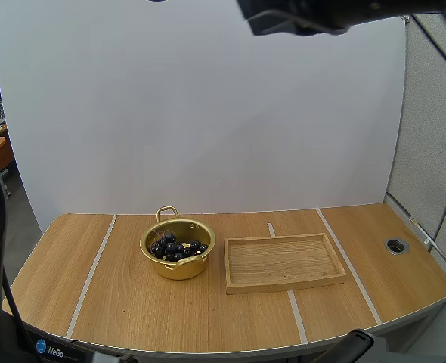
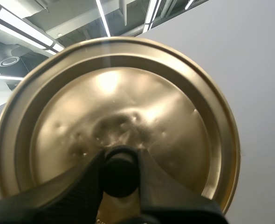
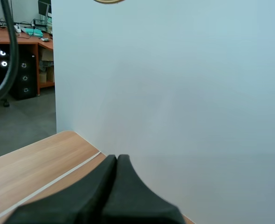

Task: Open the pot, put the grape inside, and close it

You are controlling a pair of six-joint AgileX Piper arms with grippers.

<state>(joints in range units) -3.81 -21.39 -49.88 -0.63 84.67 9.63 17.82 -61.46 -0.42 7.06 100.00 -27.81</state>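
A gold pot [image 1: 178, 248] with two handles stands uncovered on the wooden table [image 1: 132, 302], left of centre, with a bunch of dark grapes [image 1: 176, 247] inside it. In the left wrist view my left gripper [image 2: 120, 175] is shut on the black knob [image 2: 120, 171] of the gold lid [image 2: 128, 116], holding the lid up in the air. My right gripper [image 3: 116, 161] is shut on nothing, its fingers lying together as one dark wedge high above the table's middle, well in front of the white backdrop.
A shallow wooden tray [image 1: 283, 262] lies to the right of the pot. A round grommet hole [image 1: 396, 246] sits near the table's right edge. Pale tape lines [image 1: 94, 268] cross the tabletop.
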